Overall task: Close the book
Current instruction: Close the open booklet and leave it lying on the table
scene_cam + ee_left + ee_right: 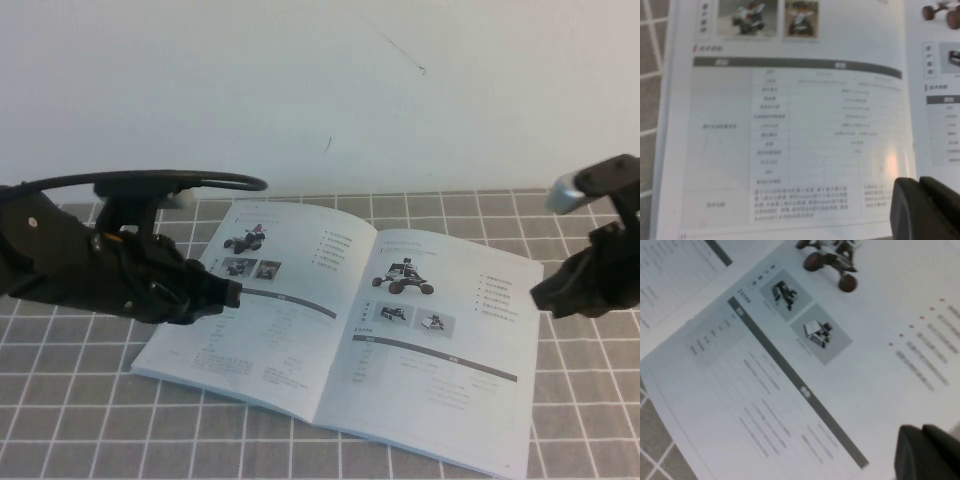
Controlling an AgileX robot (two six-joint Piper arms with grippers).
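A thin white book (350,330) lies open and flat on the checked cloth, its pages printed with vehicle photos and tables. My left gripper (232,294) hovers over the left page's outer part, fingers pressed together with nothing between them. The left wrist view looks down on that left page (790,125) with the fingertips (920,197) low over it. My right gripper (540,298) sits at the right page's outer edge, also shut and empty. The right page (805,360) fills the right wrist view, the fingertips (925,447) just above it.
A grey cloth (80,420) with a white grid covers the table around the book. A white wall (320,90) rises right behind it. A black cable (150,180) arcs over my left arm.
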